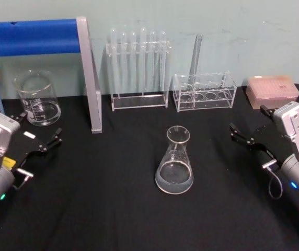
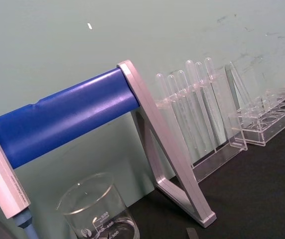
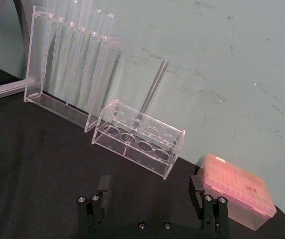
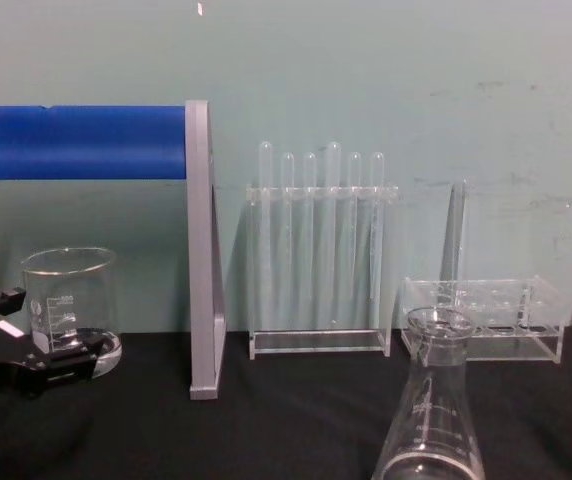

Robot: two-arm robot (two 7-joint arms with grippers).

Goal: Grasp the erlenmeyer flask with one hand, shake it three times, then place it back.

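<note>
Grippers, head view: we see the right gripper near the right edge of the bench and the left gripper near its left edge. Both have their fingers spread wide, gripping and touching nothing.
Flask, head view: the erlenmeyer flask stands upright near the middle of the bench, well apart from both grippers.
Back edge, head view: we count a beaker, a blue-barred stand, a tall test tube rack, a low rack and a pink tip box.
Left wrist view: we see the beaker beside the blue-barred stand, with the tall test tube rack beyond it.
Right wrist view: the right gripper gapes, with bare bench between its fingers; the low rack and the pink tip box lie ahead of it.
Chest view: the left gripper is released in front of the beaker at the left edge. It does not touch the glass. The erlenmeyer flask stands upright near the front edge.
</note>
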